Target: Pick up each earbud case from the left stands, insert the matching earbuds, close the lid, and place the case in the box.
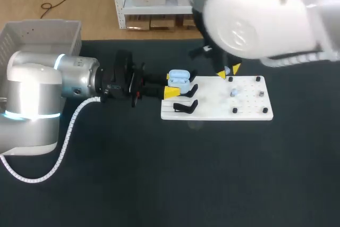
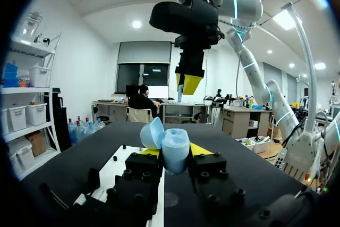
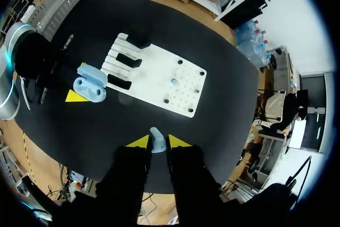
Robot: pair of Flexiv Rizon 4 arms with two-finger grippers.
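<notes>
My left gripper [image 1: 172, 84] is shut on a light blue earbud case [image 1: 179, 78] with its lid open, held just above the left end of the white board [image 1: 249, 111]. In the left wrist view the case [image 2: 172, 150] stands upright between the yellow tips. My right gripper [image 3: 155, 142] is shut on a light blue earbud [image 3: 155, 140]. It hangs high above the table and, in the head view, over the board's far edge [image 1: 229, 72]. From that height the case [image 3: 90, 83] lies ahead and to one side. Another earbud [image 1: 234, 93] rests on the board.
Black stands [image 1: 186, 107] sit at the board's left end, beside the held case. Small black pegs [image 1: 235, 110] dot the board's right part. A grey box [image 1: 42, 30] stands at the far left corner of the table.
</notes>
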